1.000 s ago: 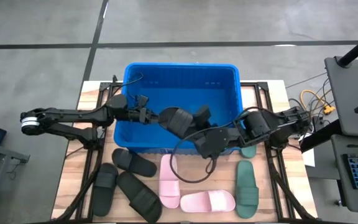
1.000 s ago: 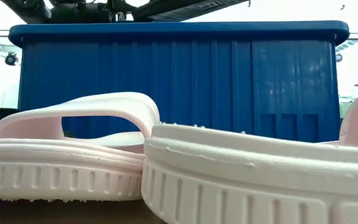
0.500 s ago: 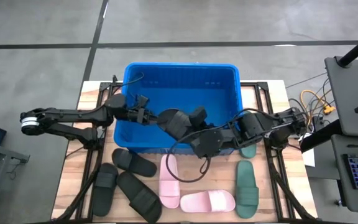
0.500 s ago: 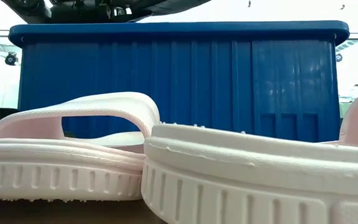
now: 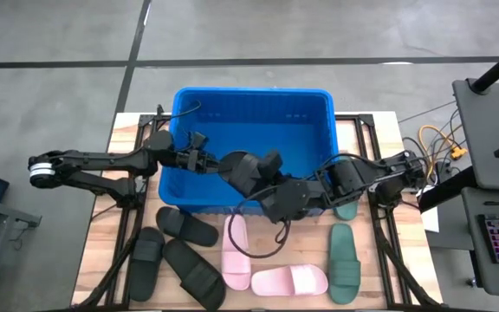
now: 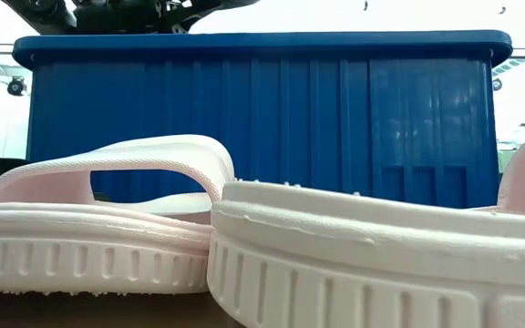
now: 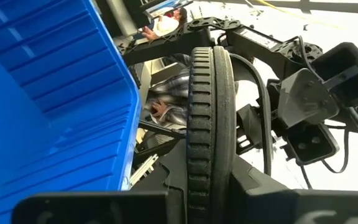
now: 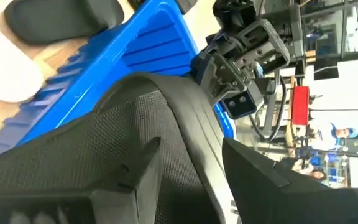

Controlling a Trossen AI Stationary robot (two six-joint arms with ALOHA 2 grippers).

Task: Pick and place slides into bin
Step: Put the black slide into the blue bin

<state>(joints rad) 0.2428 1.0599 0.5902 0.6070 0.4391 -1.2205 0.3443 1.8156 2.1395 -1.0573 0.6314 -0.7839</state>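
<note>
One black slide [image 5: 248, 169] hangs over the near part of the blue bin [image 5: 249, 92], held by my left gripper alone. My left gripper [image 5: 208, 162] reaches in from the table's left and is shut on it. In the left wrist view the slide's ribbed sole edge [image 7: 207, 124] runs away from the fingers. My right gripper [image 5: 273, 187] comes from the table's right and is part open at the slide's other end. The slide's textured surface [image 8: 135, 137] fills the right wrist view. My left gripper pinches the sole's end [image 7: 207, 186] between its two fingers, one on each flat face. The fingers come level from the table's left and lie along the slide, which stands on edge, clear of the bin. My right gripper comes slanting down from the table's right at the slide's right end [image 5: 269, 173]. Its own body hides that end in the high view. In the right wrist view the slide [image 8: 166, 162] reaches far back between the fingers.
On the table in front of the bin lie three black slides [image 5: 184, 227], two pale pink slides [image 5: 235, 251] and two dark green slides [image 5: 345, 260], one [image 5: 346, 209] partly under the right arm. The low view shows the pink slides [image 6: 108, 219] before the bin's wall [image 6: 262, 118].
My right gripper has edged toward the table's left and tipped a little. The slide's end beside it has shifted left with it. The end in my left gripper has stayed in place, clear above the bin.
</note>
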